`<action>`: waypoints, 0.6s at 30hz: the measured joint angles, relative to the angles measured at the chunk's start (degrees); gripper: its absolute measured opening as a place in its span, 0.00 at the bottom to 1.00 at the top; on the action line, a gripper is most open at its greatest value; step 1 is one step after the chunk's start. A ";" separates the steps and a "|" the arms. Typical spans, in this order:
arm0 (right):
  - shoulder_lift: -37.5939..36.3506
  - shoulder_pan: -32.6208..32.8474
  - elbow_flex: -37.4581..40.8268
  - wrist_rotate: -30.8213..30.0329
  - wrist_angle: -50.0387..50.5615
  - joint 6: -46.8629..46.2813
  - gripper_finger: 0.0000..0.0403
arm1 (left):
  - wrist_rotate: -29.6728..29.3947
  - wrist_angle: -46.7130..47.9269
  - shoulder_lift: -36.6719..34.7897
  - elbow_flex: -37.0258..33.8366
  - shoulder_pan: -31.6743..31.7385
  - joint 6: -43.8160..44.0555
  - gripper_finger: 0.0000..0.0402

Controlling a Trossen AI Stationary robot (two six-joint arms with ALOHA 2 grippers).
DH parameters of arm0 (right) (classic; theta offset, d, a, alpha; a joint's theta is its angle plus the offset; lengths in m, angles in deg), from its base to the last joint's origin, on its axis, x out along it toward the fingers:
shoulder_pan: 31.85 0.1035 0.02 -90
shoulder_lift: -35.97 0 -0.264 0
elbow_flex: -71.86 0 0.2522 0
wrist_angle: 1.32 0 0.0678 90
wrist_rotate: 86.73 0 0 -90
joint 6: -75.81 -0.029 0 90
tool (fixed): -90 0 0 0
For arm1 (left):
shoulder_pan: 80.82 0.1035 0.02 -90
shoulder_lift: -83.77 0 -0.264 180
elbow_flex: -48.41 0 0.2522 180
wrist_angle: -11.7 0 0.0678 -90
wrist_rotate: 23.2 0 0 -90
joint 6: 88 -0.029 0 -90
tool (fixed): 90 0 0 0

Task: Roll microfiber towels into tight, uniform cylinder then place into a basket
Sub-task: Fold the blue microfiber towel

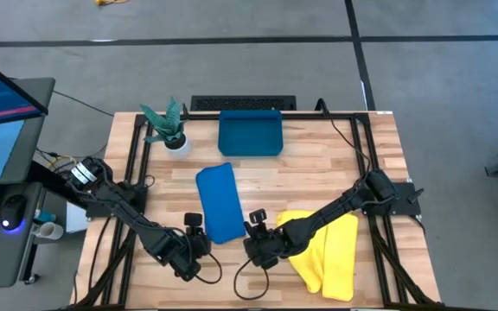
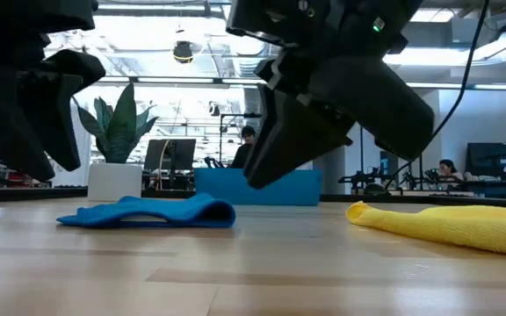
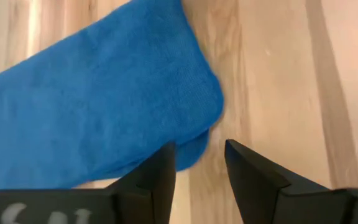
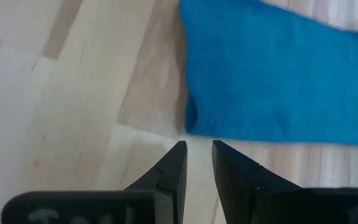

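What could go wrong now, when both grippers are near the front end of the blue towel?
1. The left gripper sits at only one corner of the blue towel, so a roll may start crooked.
2. The right gripper hangs just off the edge with a narrow gap, so it may miss the cloth.
3. The yellow towel lies under the right arm and may get dragged.

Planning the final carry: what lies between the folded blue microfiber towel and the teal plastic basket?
Nothing: in the high view, only bare wooden table separates the blue towel from the teal basket.

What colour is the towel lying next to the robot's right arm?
Bright yellow. The yellow towel lies crumpled on the table by the right arm, clearest in the high view.
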 joint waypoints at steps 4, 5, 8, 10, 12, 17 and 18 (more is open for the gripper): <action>0.00 0.00 0.00 0.05 -3.20 3.68 0.24 | 1.32 -1.88 0.00 0.00 0.62 -1.09 0.40; 0.00 -0.08 0.00 0.10 -4.01 5.18 0.24 | 1.61 -2.31 0.00 0.00 0.83 -1.48 0.42; 0.00 -0.84 0.00 2.32 -4.69 9.77 0.24 | 2.68 -3.17 0.00 0.00 1.44 -1.88 0.46; 0.00 -1.88 0.00 4.56 -4.76 10.92 0.24 | 3.92 -3.58 0.00 0.00 1.72 -2.51 0.47; 0.00 -2.89 0.00 6.87 -4.74 10.83 0.24 | 4.23 -3.58 0.00 0.00 1.76 -3.27 0.48; 0.00 -5.08 0.00 11.25 -4.78 9.04 0.24 | 3.22 -3.91 0.00 0.00 1.98 -5.24 0.48; 0.00 -5.38 0.00 11.37 -4.86 8.47 0.24 | 3.15 -3.91 0.00 0.00 2.14 -5.47 0.48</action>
